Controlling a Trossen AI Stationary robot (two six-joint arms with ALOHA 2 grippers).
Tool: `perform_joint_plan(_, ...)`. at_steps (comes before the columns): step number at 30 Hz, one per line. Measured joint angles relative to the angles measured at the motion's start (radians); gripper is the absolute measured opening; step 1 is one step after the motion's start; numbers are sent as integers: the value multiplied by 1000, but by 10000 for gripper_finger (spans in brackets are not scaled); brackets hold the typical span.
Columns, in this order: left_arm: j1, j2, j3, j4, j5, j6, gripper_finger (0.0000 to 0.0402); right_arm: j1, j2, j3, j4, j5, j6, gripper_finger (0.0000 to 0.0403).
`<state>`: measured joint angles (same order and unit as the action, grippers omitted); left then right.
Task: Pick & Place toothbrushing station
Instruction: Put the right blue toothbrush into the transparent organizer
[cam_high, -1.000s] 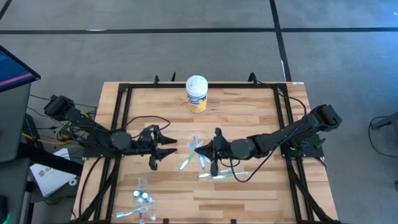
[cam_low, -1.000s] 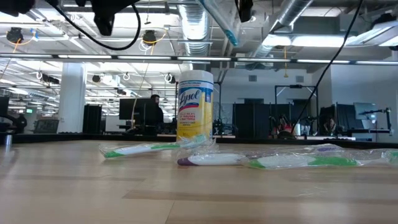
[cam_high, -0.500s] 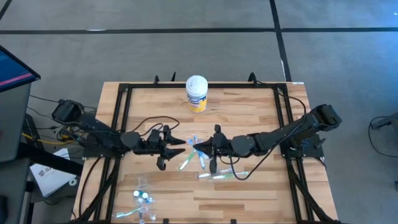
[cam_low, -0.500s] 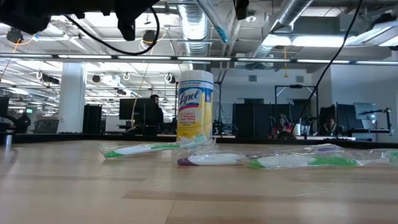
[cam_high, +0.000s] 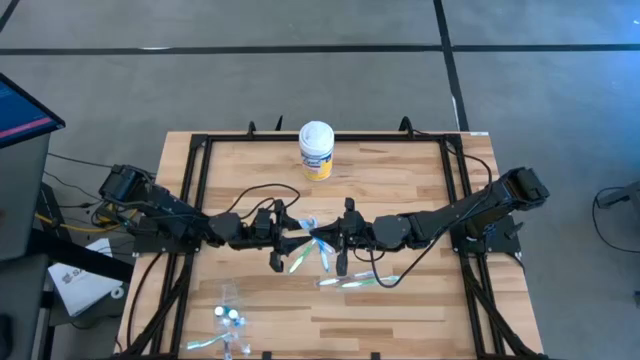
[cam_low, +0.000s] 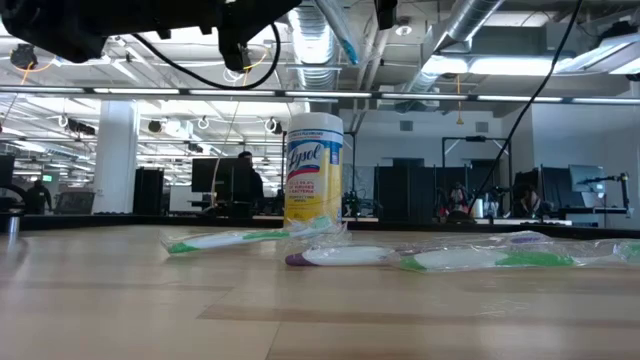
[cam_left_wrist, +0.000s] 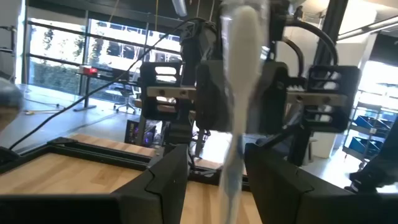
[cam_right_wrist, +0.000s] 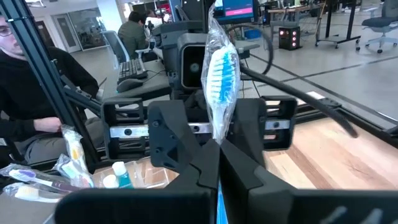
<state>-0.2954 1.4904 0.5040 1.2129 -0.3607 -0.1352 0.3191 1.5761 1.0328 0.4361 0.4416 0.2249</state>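
Two dark arms meet over the middle of the wooden counter, which carries a black frame along its edges. Left arm: reaches in from the counter's left side, its left gripper raised above the surface with fingers spread apart, one on either side of a wrapped toothbrush without visibly pressing on it. Right arm: reaches in from the right side, its right gripper facing the left one, fingers closed on the handle of that toothbrush. Held toothbrush: clear wrapper, blue-and-white bristles; its long axis stands roughly upright across the fingers, head end up, and in the low view it hangs tilted high above the counter. White-lidded yellow wipes canister: upright near the far edge, behind the grippers and well apart from them. Loose toothbrushes: several wrapped ones, green, white and blue, lie flat on the counter beneath and just in front of the grippers, long axes mostly across the counter in the low view. Second cluster: wrapped items and small white-capped bottles with teal contents near the front-left edge. Background: a seated person in dark clothing beyond the counter.
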Motion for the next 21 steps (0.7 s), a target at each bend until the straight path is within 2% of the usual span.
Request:
perform_joint_plan(7,10,12,17,0,0,4,154,0,0,0,-6,0,0,0)
perform_joint_plan(11,9,12,17,0,0,7,140,0,0,0,-6,0,-3,0)
perform_joint_plan(15,9,11,17,0,12,8,105,0,0,0,-5,0,-14,0)
perform_joint_plan(21,9,11,17,0,51,12,25,0,0,0,-3,0,-15,0)
